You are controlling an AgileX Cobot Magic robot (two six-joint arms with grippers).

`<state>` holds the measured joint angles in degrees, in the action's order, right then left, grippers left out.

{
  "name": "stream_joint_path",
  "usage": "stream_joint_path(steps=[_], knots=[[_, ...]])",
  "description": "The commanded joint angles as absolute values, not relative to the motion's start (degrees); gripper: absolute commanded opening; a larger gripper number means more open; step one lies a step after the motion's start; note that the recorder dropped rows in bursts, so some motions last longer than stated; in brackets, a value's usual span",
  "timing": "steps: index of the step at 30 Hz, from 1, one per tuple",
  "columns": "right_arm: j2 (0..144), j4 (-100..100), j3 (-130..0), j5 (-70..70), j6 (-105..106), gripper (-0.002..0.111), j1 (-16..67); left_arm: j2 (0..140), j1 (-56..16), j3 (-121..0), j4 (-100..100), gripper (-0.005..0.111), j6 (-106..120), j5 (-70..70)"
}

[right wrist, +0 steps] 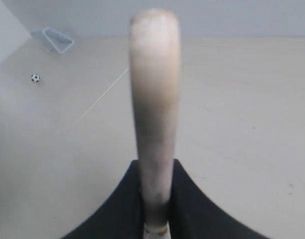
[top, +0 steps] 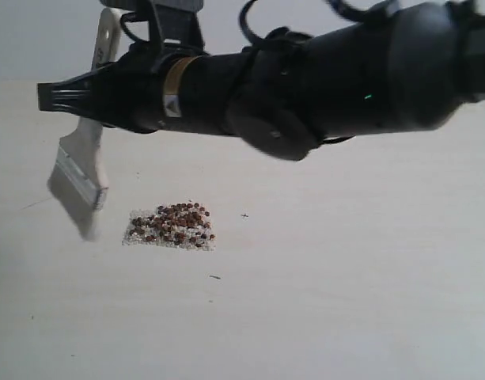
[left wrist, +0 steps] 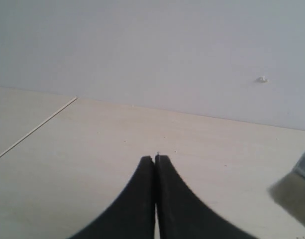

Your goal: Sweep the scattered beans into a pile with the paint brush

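The pale bench (top: pixel 369 301) carries the pile (top: pixel 171 226). The right pincer (right wrist: pixel 156 172), up and left of the pile, is clamped on the paint brush (top: pixel 80 170) by its pale wooden handle. The brush hangs tilted, silver ferrule and cream bristles downward, just left of the pile. The pile is a compact patch of reddish-brown beans (top: pixel 179 215) in whitish grit. The left pincer (left wrist: pixel 155 160) is closed and empty.

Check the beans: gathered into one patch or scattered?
Gathered. The beans sit in one compact patch with whitish grit beside the paint brush; only a few tiny specks lie apart.
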<state>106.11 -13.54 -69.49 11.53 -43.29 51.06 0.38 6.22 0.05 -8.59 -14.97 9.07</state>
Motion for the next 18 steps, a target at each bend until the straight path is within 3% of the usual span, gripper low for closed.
stream_joint_path(steps=[1, 2, 6, 11, 18], knots=[[113.3, 25.3, -74.2, 15.9, -17.6, 0.000, 54.6, 0.0, 6.3, 0.0, -8.8, 0.000, -15.0, 9.0], [116.4, 41.6, -75.5, 18.4, -6.3, 0.000, 55.9, 0.0, 6.3, 0.0, -8.8, 0.000, -15.0, 9.0], [120.4, 67.3, -77.0, 26.6, 14.6, 0.000, 59.7, 0.0, 6.3, 0.0, -8.8, 0.000, -15.0, 9.0], [121.2, 78.5, -77.0, 40.5, 30.7, 0.000, 63.8, 0.0, 6.3, 0.0, -8.8, 0.000, -15.0, 9.0], [121.2, 93.8, -77.0, 46.9, 45.4, 0.000, 63.9, 0.0, 6.3, 0.0, -8.8, 0.000, -15.0, 9.0]])
